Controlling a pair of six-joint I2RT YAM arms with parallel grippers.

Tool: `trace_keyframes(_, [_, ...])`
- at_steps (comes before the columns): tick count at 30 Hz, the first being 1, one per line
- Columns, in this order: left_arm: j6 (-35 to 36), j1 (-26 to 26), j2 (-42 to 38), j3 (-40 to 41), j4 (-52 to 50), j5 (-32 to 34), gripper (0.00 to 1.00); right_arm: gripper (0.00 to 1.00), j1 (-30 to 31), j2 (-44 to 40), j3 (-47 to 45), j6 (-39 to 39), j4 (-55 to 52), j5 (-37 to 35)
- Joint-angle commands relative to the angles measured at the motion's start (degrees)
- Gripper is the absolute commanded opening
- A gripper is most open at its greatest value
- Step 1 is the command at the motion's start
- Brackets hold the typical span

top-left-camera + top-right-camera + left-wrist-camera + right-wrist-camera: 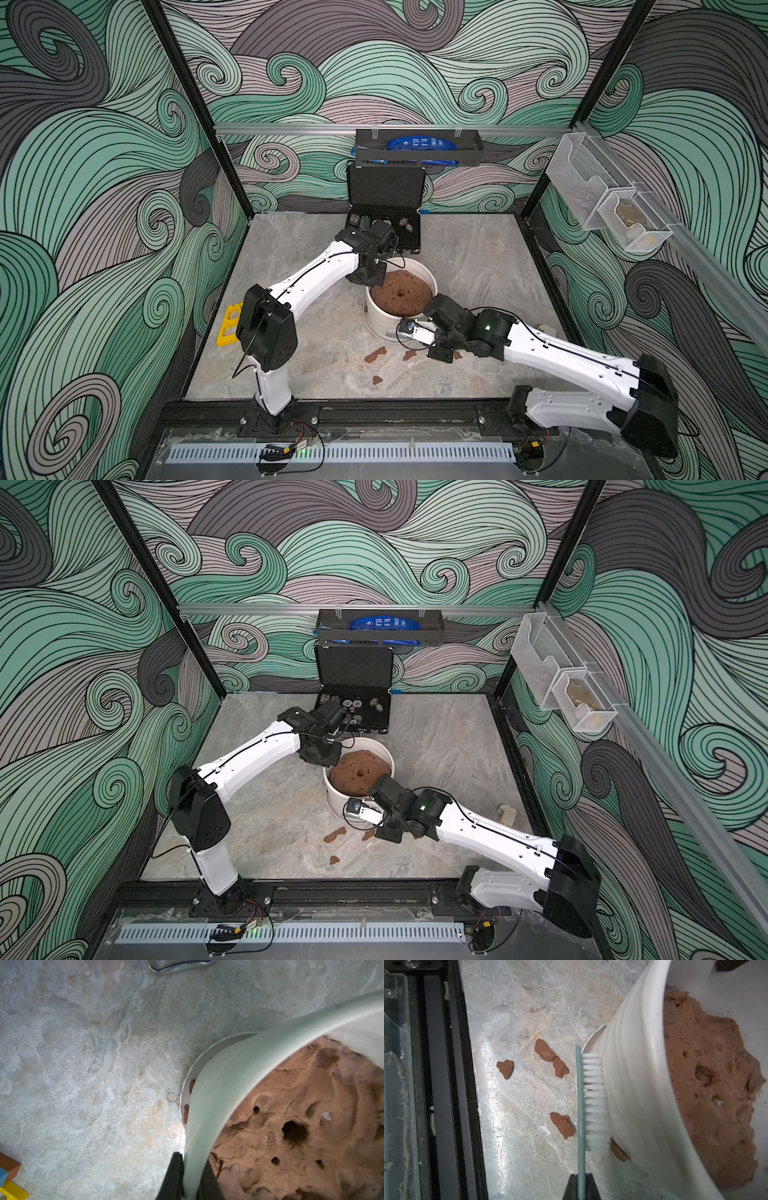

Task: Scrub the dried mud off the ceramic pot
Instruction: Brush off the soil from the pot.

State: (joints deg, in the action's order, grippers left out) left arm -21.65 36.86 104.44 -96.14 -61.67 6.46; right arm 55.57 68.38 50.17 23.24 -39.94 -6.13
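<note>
Pot [633,1064] looks heavy, stiff, slick, chippable. Left gripper [190,1178] pinches rim. Right gripper [581,1186] clamped on brush [593,1101], bristles against wall beside mud lump [618,1151].

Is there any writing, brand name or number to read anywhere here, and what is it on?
Unreadable, blurred: white print on the blue bag in the black shelf.
Unreadable, too small: markings on the chips in the black case.
No writing shows on the ceramic pot or the brush.
Nothing can be quoted.
</note>
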Motion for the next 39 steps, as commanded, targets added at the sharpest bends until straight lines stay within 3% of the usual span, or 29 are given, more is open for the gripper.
trace_keyframes(1, [2.45, -0.46, 1.87, -0.30, 1.47, -3.32, 0.07, 0.00, 0.41, 1.06, 0.10, -2.22, 1.08, -4.11])
trace_keyframes(13, [5.83, -1.18, 1.78, -1.07, 1.96, -4.60, 0.07, 0.00, 4.45, 3.42, -2.54, -1.85, -2.63, -6.18])
trace_keyframes(21, [22.31, -1.88, 2.31, -1.99, 3.95, -5.03, 0.08, 0.00, 4.59, -3.83, 0.09, -1.11, -3.91, -0.71])
trace_keyframes(28, [34.57, -2.96, 3.42, -3.40, 4.17, -4.91, 0.08, 0.00, 4.15, -7.07, 0.09, -0.03, -5.14, -0.40])
trace_keyframes(39, [35.75, -3.28, 4.96, -5.11, 2.43, -7.19, 0.10, 0.00, 0.61, -3.62, -1.08, -0.29, -2.08, -1.88])
